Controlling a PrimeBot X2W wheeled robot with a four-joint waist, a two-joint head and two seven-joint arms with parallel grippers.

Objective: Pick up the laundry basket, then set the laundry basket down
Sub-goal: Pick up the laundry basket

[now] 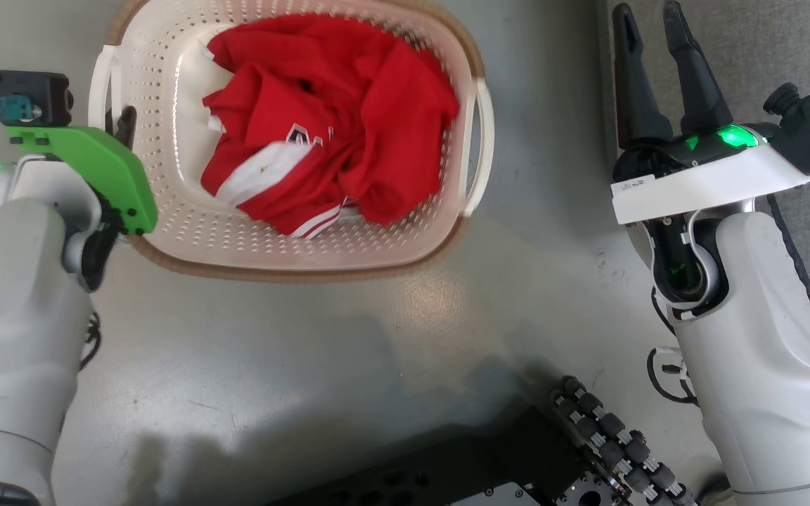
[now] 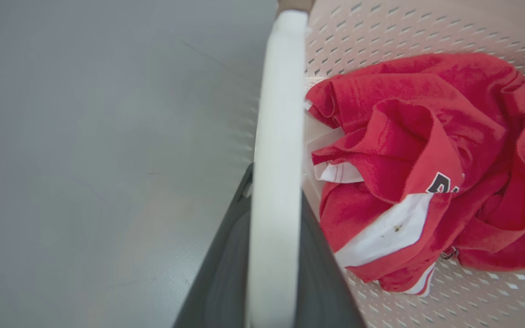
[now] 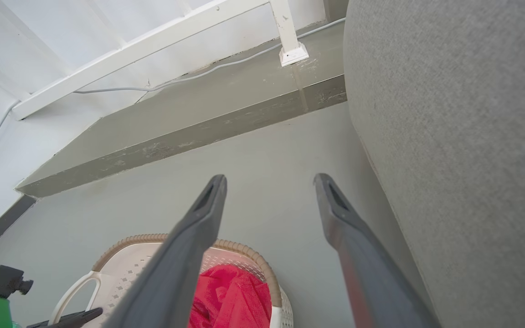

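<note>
Perforated plastic laundry basket (image 1: 285,246), crumpled red cloth (image 1: 356,105)

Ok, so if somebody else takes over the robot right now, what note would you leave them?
Left gripper: jaws shut on the laundry basket at its left handle.
Right gripper: jaws open, holding nothing, off to the basket's right.
Basket: ahead of the robot, red clothing inside; cannot tell whether it has left the floor.
Done: handle gripped.
Left: lift the basket, then set it down.
</note>
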